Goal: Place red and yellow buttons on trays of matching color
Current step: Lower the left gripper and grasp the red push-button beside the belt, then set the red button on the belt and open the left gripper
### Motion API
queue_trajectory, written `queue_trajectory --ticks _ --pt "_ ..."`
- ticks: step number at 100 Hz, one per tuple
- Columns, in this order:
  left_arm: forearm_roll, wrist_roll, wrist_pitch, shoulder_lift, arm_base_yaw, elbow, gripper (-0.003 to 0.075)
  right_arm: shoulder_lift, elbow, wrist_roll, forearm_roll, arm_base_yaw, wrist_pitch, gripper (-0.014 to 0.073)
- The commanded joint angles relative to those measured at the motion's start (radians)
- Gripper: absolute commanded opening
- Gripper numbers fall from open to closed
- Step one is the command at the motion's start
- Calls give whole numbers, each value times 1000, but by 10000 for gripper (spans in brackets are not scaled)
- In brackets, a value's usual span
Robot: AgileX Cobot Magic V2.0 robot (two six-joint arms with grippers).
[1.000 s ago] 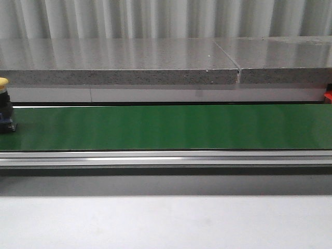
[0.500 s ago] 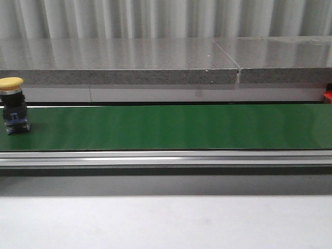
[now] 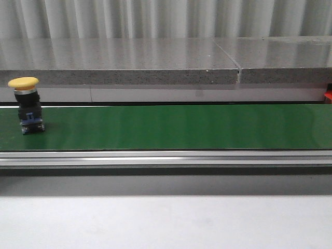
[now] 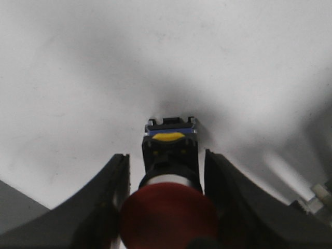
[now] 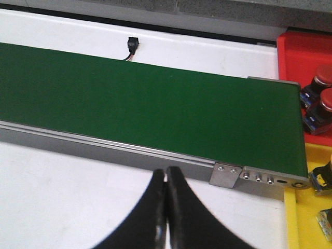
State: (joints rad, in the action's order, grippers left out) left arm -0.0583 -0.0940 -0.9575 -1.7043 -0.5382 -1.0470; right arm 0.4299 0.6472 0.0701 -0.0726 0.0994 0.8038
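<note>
Yellow button (image 3: 27, 106) rode rightward along belt (image 3: 181, 127); left hand (image 4: 163, 207) clamps red button (image 4: 168, 215), right hand (image 5: 166, 207) together.

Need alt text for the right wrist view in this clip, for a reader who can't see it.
The right gripper, fingers closed and holding nothing, hangs over a white table beside a green conveyor belt. Past the belt's end, a red tray holds two red buttons and a yellow tray holds partly visible buttons.
</note>
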Motion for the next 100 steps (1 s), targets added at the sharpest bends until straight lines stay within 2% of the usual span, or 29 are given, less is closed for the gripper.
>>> queue_trajectory --ticks 1,19,31,64,83,92,100 --pt "-10 4 -35 59 -1 -61 81 4 25 6 -8 3 -63 -69" --pt "-10 4 -72 122 -1 -162 70 4 25 6 -8 3 -63 -69" --pt "-11 4 -106 148 34 -236 70 4 25 6 -8 3 -63 -69" --pt "14 28 -175 148 267 -358 70 4 25 6 -8 3 -64 -69" --pt "14 63 -183 103 342 -366 73 4 25 6 -8 3 -64 -69" --pt "14 79 -195 82 350 -371 129 4 25 6 -8 3 -63 -69" --pt "14 86 -202 80 350 -371 258 4 25 6 -8 3 -63 -69"
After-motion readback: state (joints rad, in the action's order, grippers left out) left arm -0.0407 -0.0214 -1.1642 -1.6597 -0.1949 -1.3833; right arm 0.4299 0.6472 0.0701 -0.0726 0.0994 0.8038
